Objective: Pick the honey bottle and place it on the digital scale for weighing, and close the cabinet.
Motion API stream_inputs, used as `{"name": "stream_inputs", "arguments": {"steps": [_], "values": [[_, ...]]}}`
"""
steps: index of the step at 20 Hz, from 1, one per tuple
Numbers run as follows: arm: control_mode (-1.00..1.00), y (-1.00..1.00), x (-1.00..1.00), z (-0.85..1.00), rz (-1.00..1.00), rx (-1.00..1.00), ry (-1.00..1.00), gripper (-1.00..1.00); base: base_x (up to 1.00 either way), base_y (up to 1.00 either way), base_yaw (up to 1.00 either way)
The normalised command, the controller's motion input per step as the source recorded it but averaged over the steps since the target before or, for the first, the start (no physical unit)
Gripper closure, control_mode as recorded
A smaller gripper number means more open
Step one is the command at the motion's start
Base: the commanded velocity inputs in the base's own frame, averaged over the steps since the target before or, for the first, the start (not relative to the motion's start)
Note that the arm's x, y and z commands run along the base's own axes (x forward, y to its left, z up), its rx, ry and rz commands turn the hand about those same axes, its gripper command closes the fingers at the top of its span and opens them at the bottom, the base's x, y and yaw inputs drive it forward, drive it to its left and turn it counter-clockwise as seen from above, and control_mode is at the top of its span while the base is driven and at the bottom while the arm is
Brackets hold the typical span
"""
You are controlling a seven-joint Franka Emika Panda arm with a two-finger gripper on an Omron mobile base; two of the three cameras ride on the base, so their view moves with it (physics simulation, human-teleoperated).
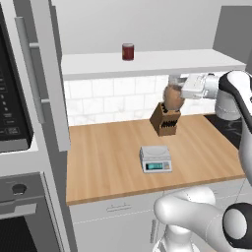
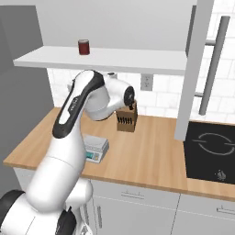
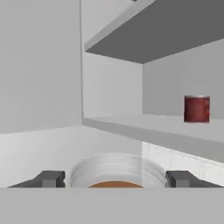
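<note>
Pincer: one, the two-finger pincer at the end of the white arm, held out level in front of the white shelf and well forward of the back of the counter; its two dark fingertips sit either side of the jar's pale lid, clenched on it.
Honey bottle: one, a small rounded amber-brown honey bottle with a pale lid, caught between the fingers, up in the air, in front of and higher than the knife block and clear of the counter.
Arm pose: the white arm with dark joints rises from the base, bends at the elbow and reaches sideways toward the tiled wall, wrist horizontal.
Knife block: one brown wooden knife block, standing tilted at the back of the counter, behind and lower than the held jar.
Digital scale: one small light grey digital scale with a bluish-green display strip, on the wooden counter toward the front, well apart from the jar, its plate bare.
Red jar: one dark red cylindrical jar, upright on the shelf.
Cabinet: light grey cabinet doors with long metal bar handles, one door swung open at the left, another open at the right.
</note>
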Motion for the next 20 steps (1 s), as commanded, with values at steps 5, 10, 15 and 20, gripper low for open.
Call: {"name": "stream_inputs", "arguments": {"steps": [5, 10, 15, 20], "values": [[-1.00, 0.00, 0.16, -0.66, 0.18, 0.00, -0.01, 1.00, 0.00, 0.00, 0.00], [-1.00, 0.00, 0.17, -0.67, 0.09, 0.00, -0.06, 1.00, 0.00, 0.00, 0.00], [-1.00, 0.00, 0.24, -0.76, 0.06, 0.00, -0.03, 1.00, 0.00, 0.00, 0.00], [-1.00, 0.06, 0.20, -0.61, 0.05, 0.00, 0.00, 1.00, 0.00, 0.00, 0.00]]}}
